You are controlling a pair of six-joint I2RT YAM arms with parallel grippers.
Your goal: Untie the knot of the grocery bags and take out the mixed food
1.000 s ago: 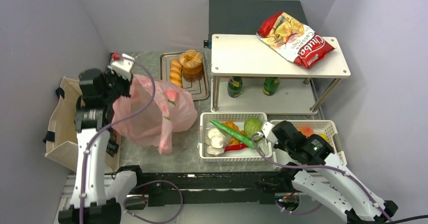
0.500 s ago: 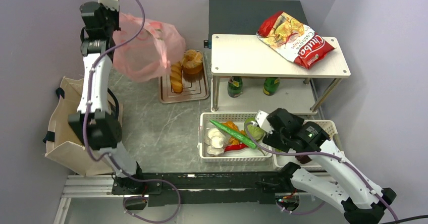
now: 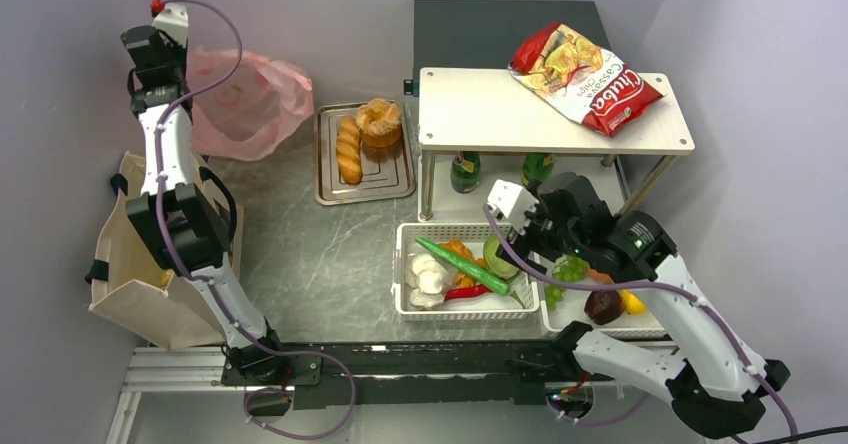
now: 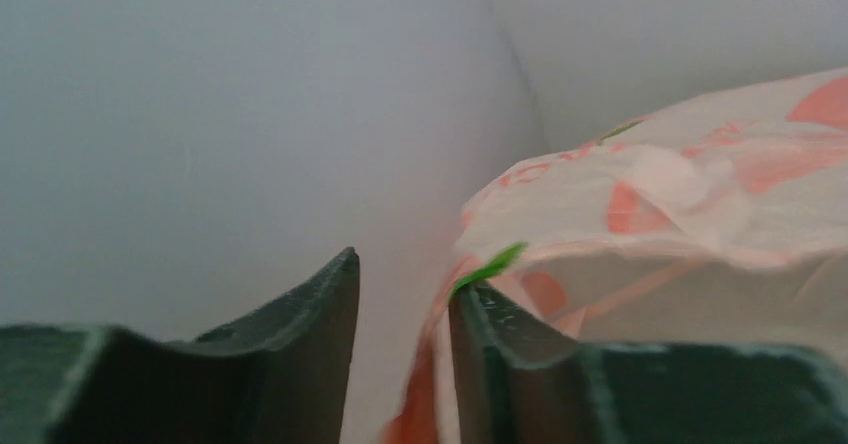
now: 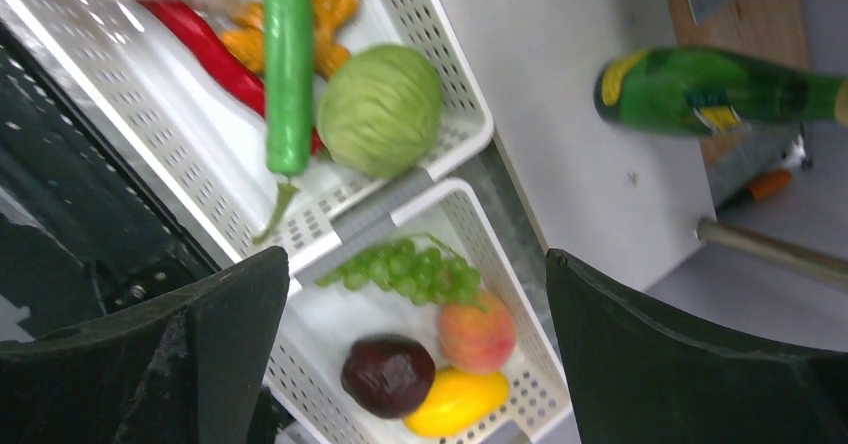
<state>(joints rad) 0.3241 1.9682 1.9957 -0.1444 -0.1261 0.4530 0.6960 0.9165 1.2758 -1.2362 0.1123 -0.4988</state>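
Two arms show from above: the left one is letting go of the pink bag (image 3: 250, 104) at the far left corner of the bench (image 3: 300, 254). Its wrist view has the left fingers (image 4: 300, 364) partly open at the bag's film. At the right wrist, the right fingers (image 5: 200, 364) spread wide and empty above white baskets (image 5: 465, 104) holding the cabbage (image 5: 380, 109) and green grapes (image 5: 410, 267).

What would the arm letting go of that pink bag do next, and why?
Probably lower the left gripper and finish releasing the pink bag at the far-left corner of the table: it looks slack, while cabbage and grapes already lie in the white baskets.
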